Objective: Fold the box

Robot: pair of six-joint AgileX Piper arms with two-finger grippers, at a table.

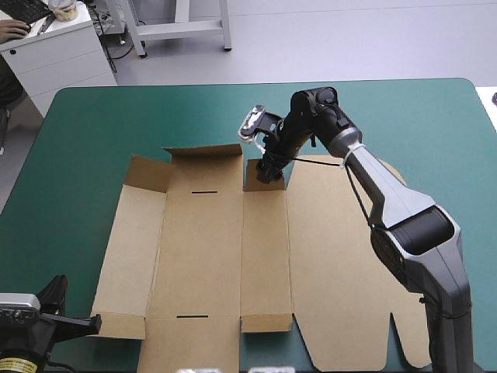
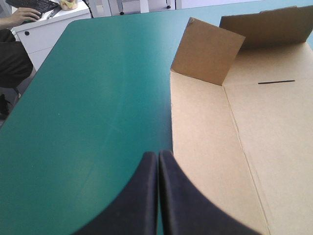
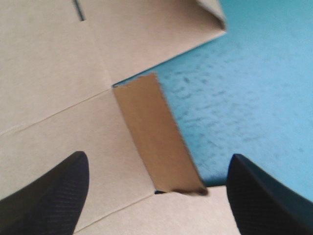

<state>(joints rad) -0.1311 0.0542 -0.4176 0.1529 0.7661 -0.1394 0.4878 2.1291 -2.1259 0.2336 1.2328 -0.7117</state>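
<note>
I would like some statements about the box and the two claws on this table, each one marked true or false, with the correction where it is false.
1. The right claw is open, at a small flap on the far edge of the box. True.
2. The left claw is open too. False: its fingers are shut, meeting in a point at the box's left edge.
3. The box is a tray with all its walls up. False: it lies mostly flat, and only some flaps are raised.
4. Two thin dark slots are cut in one panel of the box. True.
</note>
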